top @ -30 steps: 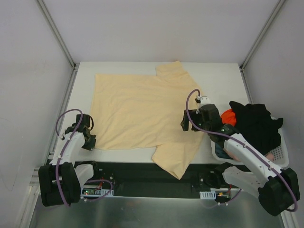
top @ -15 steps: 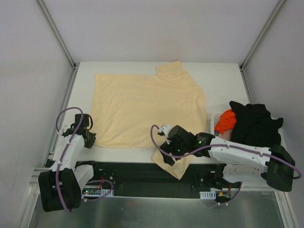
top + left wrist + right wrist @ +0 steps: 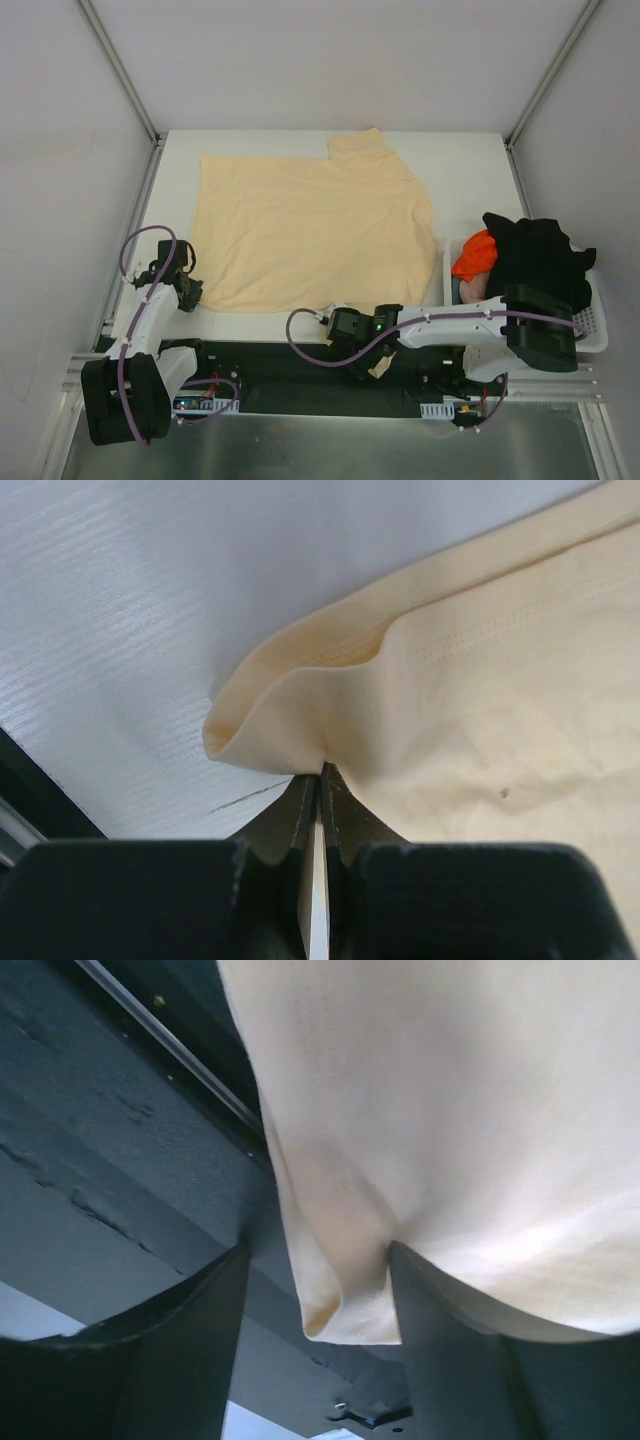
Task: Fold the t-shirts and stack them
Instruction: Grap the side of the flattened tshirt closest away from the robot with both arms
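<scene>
The pale peach shirt [image 3: 310, 230] lies spread on the white bench [image 3: 470, 170]. The left wrist view alone shows the left tool [image 3: 320, 780] pinching its folded near corner. The right wrist view shows the right tool [image 3: 320, 1290] spread around the sleeve hanging off the bench edge. Only the top view shows a black shirt [image 3: 540, 262] and an orange shirt [image 3: 475, 255] in the basket [image 3: 592, 340]

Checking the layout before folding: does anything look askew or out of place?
Yes. The near sleeve of the yellow t-shirt hangs off the front edge of the table, between the fingers of the open right gripper, rather than lying flat.
</scene>
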Available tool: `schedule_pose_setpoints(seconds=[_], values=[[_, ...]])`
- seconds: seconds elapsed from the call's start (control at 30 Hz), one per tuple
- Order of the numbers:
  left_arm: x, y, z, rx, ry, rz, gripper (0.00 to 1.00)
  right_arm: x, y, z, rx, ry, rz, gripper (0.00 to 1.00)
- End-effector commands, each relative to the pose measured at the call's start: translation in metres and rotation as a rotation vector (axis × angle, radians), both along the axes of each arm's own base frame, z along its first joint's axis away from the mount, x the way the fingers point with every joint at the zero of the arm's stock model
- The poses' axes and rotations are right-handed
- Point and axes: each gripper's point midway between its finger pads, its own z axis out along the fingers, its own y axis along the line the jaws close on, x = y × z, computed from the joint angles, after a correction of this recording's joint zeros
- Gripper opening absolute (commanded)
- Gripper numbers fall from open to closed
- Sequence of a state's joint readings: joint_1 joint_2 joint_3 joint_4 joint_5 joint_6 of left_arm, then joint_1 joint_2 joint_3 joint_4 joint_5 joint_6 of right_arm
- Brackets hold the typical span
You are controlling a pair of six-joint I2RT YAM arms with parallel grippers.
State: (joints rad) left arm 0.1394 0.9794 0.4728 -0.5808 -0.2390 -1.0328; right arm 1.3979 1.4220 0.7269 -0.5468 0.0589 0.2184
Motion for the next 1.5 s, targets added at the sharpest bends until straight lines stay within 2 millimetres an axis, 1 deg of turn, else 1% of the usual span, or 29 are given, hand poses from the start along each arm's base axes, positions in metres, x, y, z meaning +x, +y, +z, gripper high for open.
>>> schedule_pose_setpoints(seconds=[0.0, 0.03, 0.07, 0.13, 0.2, 0.23, 0.27, 0.33, 0.43, 0.6, 0.7, 0.77, 0.83, 0.87, 0.9, 0.97, 1.03, 1.07, 1.1, 1.13, 1.17, 1.2, 1.23, 1.27, 1.3, 1.33, 1.37, 1.4, 1.47], values=[[-0.001, 0.001, -0.001, -0.004, 0.007, 0.006, 0.00, 0.003, -0.003, -0.005, -0.055, -0.050, -0.066, 0.56], [-0.001, 0.001, -0.002, -0.003, 0.008, 0.007, 0.00, 0.006, -0.007, -0.008, -0.074, -0.061, -0.077, 0.51], [-0.002, 0.002, -0.002, -0.003, 0.011, 0.008, 0.00, 0.008, -0.010, -0.008, -0.088, -0.073, -0.089, 0.40], [-0.001, 0.001, -0.001, -0.004, 0.007, 0.006, 0.00, 0.016, -0.017, -0.007, -0.121, -0.122, -0.116, 0.29], [0.001, 0.002, 0.001, -0.003, -0.004, 0.006, 0.00, 0.022, -0.022, -0.002, -0.134, -0.156, -0.122, 0.15], [0.002, 0.002, 0.003, -0.002, -0.007, 0.003, 0.00, 0.026, -0.020, 0.002, -0.129, -0.172, -0.128, 0.11], [0.004, 0.002, 0.004, 0.002, -0.014, -0.001, 0.00, 0.029, -0.019, 0.005, -0.127, -0.185, -0.133, 0.05], [0.007, 0.002, 0.009, 0.004, -0.031, -0.018, 0.00, 0.039, -0.018, 0.013, -0.126, -0.223, -0.159, 0.01], [0.011, 0.002, 0.017, 0.013, -0.058, -0.042, 0.00, 0.052, -0.020, 0.026, -0.119, -0.275, -0.169, 0.01], [0.022, 0.002, 0.036, 0.031, -0.139, -0.082, 0.00, 0.078, -0.030, 0.066, -0.094, -0.368, -0.243, 0.01], [0.028, 0.002, 0.046, 0.040, -0.173, -0.091, 0.00, 0.096, -0.038, 0.085, -0.076, -0.404, -0.287, 0.01], [0.034, 0.000, 0.054, 0.038, -0.190, -0.099, 0.00, 0.110, -0.051, 0.099, -0.085, -0.428, -0.321, 0.01], [0.039, 0.000, 0.056, 0.042, -0.182, -0.114, 0.00, 0.128, -0.057, 0.116, -0.073, -0.466, -0.369, 0.01], [0.045, -0.001, 0.063, 0.051, -0.194, -0.123, 0.00, 0.137, -0.061, 0.122, -0.087, -0.490, -0.355, 0.00], [0.047, 0.002, 0.060, 0.063, -0.167, -0.120, 0.00, 0.151, -0.061, 0.136, -0.069, -0.515, -0.396, 0.01], [0.058, 0.001, 0.069, 0.064, -0.182, -0.128, 0.00, 0.169, -0.064, 0.150, -0.091, -0.568, -0.411, 0.01], [0.066, -0.002, 0.067, 0.051, -0.158, -0.136, 0.00, 0.191, -0.063, 0.168, -0.079, -0.620, -0.452, 0.01], [0.075, -0.005, 0.074, 0.051, -0.179, -0.142, 0.00, 0.198, -0.064, 0.169, -0.098, -0.632, -0.461, 0.00], [0.078, -0.003, 0.072, 0.060, -0.160, -0.135, 0.00, 0.209, -0.067, 0.177, -0.094, -0.645, -0.482, 0.00], [0.085, -0.003, 0.078, 0.067, -0.172, -0.134, 0.00, 0.216, -0.063, 0.178, -0.072, -0.643, -0.492, 0.01], [0.088, -0.004, 0.078, 0.069, -0.169, -0.131, 0.00, 0.222, -0.062, 0.176, -0.071, -0.632, -0.496, 0.01], [0.091, -0.004, 0.074, 0.070, -0.149, -0.131, 0.00, 0.232, -0.067, 0.178, -0.078, -0.632, -0.505, 0.01], [0.093, -0.003, 0.073, 0.073, -0.142, -0.126, 0.00, 0.241, -0.061, 0.183, -0.045, -0.628, -0.517, 0.01], [0.099, -0.003, 0.077, 0.073, -0.151, -0.117, 0.00, 0.248, -0.061, 0.180, -0.052, -0.619, -0.518, 0.01], [0.100, -0.002, 0.072, 0.072, -0.126, -0.113, 0.00, 0.257, -0.065, 0.180, -0.061, -0.614, -0.532, 0.01], [0.106, 0.000, 0.075, 0.079, -0.133, -0.109, 0.00, 0.267, -0.062, 0.189, -0.048, -0.627, -0.529, 0.01], [0.108, 0.000, 0.075, 0.081, -0.127, -0.103, 0.00, 0.273, -0.063, 0.190, -0.056, -0.627, -0.525, 0.01], [0.111, 0.001, 0.070, 0.081, -0.108, -0.100, 0.00, 0.282, -0.065, 0.183, -0.088, -0.615, -0.524, 0.01], [0.120, 0.004, 0.074, 0.090, -0.111, -0.091, 0.00, 0.299, -0.061, 0.190, -0.088, -0.629, -0.507, 0.01]])
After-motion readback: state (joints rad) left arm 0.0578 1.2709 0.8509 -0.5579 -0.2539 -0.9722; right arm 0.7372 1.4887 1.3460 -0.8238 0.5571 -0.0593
